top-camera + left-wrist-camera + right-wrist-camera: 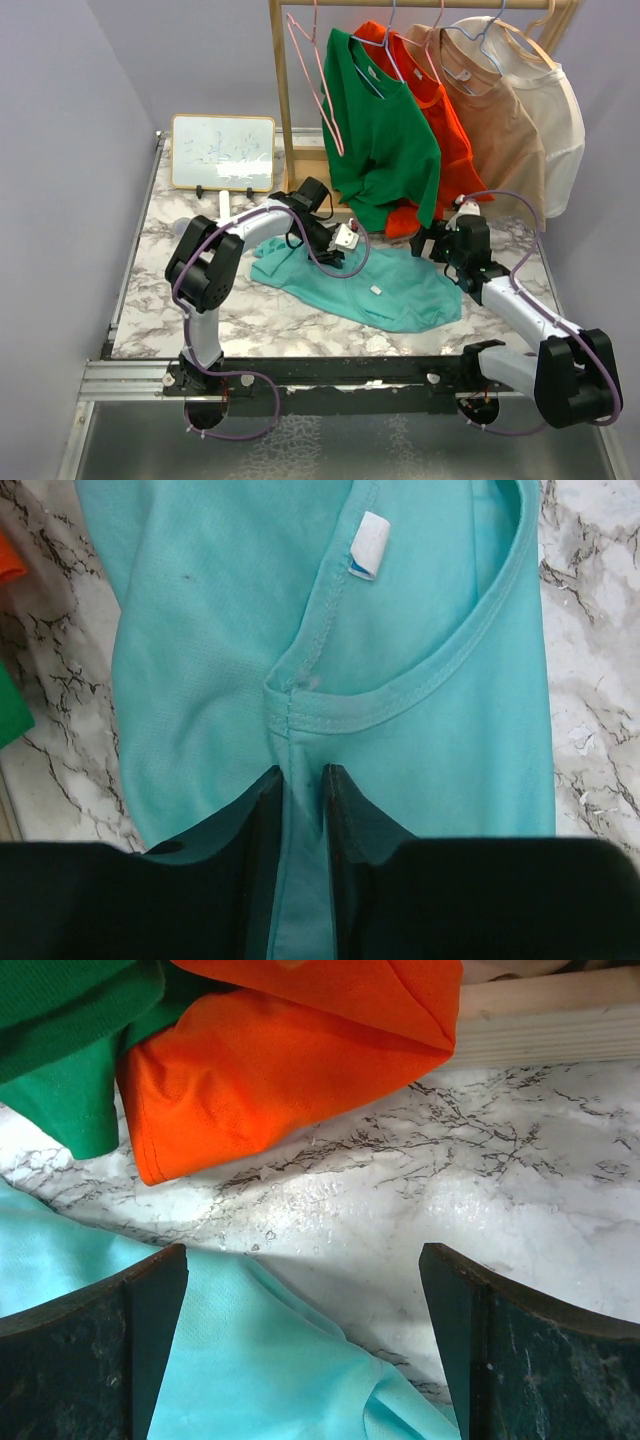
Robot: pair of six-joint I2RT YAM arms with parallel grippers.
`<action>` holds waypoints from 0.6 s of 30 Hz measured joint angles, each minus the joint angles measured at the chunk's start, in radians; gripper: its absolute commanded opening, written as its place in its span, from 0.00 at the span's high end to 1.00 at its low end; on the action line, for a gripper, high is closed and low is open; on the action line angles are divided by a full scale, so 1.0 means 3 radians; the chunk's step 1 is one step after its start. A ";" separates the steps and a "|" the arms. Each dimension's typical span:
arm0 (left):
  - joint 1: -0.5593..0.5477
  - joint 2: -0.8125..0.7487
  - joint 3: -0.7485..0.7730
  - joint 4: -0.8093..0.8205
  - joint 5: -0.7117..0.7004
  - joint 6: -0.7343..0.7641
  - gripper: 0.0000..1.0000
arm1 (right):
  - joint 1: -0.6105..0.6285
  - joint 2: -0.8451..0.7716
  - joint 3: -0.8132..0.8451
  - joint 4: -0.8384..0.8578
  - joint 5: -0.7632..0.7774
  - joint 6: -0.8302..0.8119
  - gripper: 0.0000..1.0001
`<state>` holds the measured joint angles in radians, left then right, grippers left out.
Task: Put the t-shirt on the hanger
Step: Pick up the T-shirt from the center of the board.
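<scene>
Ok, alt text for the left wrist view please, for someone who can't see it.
The left gripper has its dark fingers close together, a strip of the teal t-shirt between them, just below the collar seam; grip tightness is unclear. A white tag sits above, marble table at both sides.

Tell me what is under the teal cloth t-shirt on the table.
The teal short-sleeved cloth t-shirt lies on the white marbled table top, which shows around its edges. Anything beneath the cloth is hidden.
</scene>
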<state>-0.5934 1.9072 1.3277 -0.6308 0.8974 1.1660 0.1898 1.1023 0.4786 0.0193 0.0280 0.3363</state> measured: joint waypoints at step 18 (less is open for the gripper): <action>0.0154 -0.0203 0.0292 -0.0607 0.0088 -0.0064 1.00 | 0.0000 -0.0039 0.0085 -0.0257 -0.0079 0.0070 0.00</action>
<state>-0.5472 1.8462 1.4155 -0.8127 0.9237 1.1469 0.1898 1.0904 0.5041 -0.0578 0.0044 0.3573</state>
